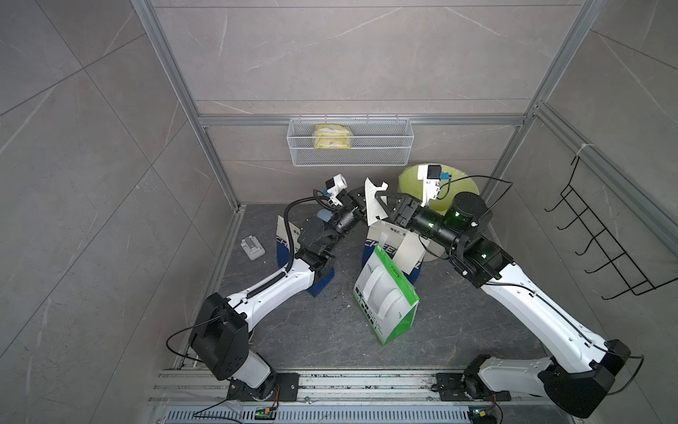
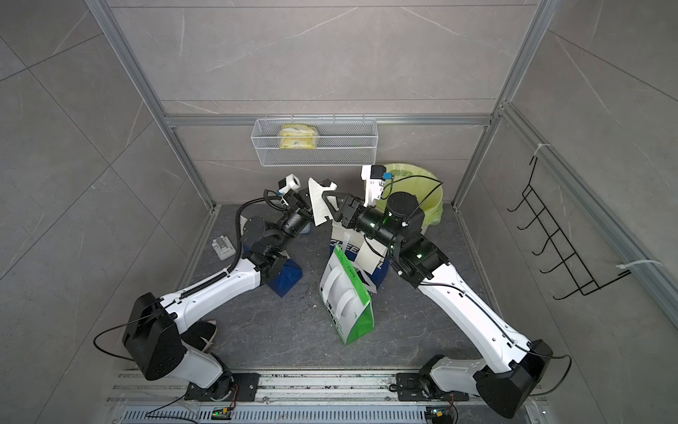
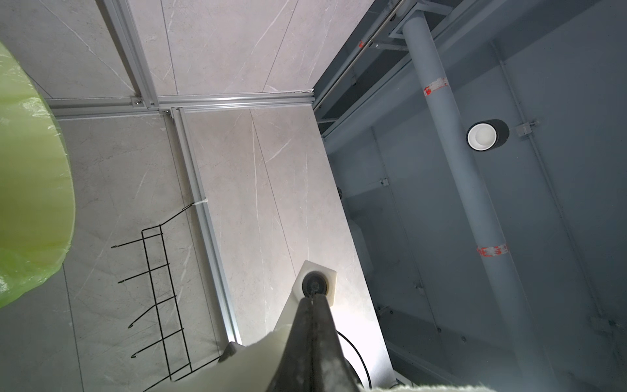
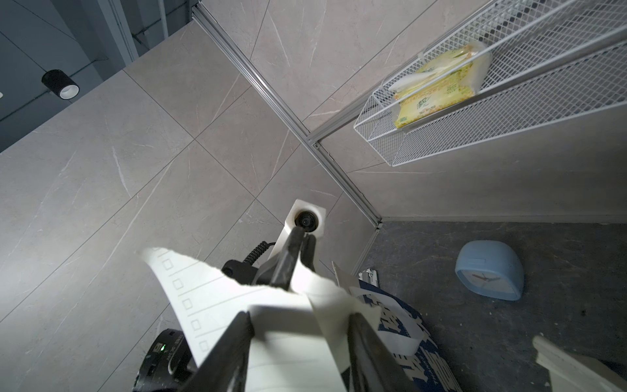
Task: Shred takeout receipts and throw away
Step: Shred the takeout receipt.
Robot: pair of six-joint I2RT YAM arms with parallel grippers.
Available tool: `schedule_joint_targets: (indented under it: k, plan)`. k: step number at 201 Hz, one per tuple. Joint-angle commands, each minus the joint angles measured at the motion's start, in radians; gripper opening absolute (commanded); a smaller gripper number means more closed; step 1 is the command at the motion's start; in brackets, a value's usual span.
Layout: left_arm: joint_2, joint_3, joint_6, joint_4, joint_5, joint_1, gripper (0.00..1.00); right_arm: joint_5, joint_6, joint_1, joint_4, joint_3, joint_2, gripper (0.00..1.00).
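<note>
At far centre, left of the green-lined bin point(image 1: 464, 185) and over a blue-and-white bag point(image 1: 378, 235): torn receipt point(image 1: 372, 203), upright, long axis near vertical. Plain only from the right wrist: right gripper point(image 4: 300, 319) jaws spread either side of the paper, left gripper point(image 4: 300, 244) pinched tight on it, blue clock point(image 4: 488, 271) on the floor beyond.

The blue-and-white paper bag point(image 1: 375, 243) is showing white letters beginning "CHEE". The green-and-white paper bag point(image 1: 385, 297) and yellow tissue pack point(image 4: 437, 91) are carrying Chinese characters, unreadable. The takeout receipt point(image 4: 217, 295) is showing only blank checkboxes.
</note>
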Motion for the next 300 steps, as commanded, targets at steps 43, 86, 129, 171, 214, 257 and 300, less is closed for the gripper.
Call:
schedule_joint_targets:
  k: [43, 86, 129, 171, 214, 257, 300]
  plan:
    - [-0.029, 0.043, -0.022, 0.072, 0.022, -0.02, 0.0, 0.026, -0.092, -0.001, -0.073, -0.002, -0.003, 0.57]
    - [-0.04, 0.043, -0.037, 0.088, 0.021, -0.024, 0.0, -0.012, -0.085, -0.009, -0.049, -0.009, -0.003, 0.68]
    - [-0.052, 0.042, -0.027, 0.095, 0.012, -0.033, 0.0, -0.009, -0.09, -0.011, -0.069, -0.004, -0.005, 0.73]
    - [-0.021, 0.066, -0.057, 0.117, 0.02, -0.056, 0.0, -0.006, -0.103, -0.012, -0.103, 0.01, 0.001, 0.78]
    - [-0.029, 0.059, -0.042, 0.099, 0.023, -0.055, 0.0, 0.004, -0.114, -0.011, -0.145, 0.023, -0.003, 0.77]
    - [-0.045, 0.039, 0.0, 0.086, 0.016, -0.056, 0.0, 0.02, -0.115, -0.011, -0.169, 0.023, -0.015, 0.58]
    - [-0.066, 0.018, 0.069, 0.048, 0.008, -0.055, 0.0, 0.022, -0.104, -0.011, -0.168, 0.017, -0.033, 0.23]
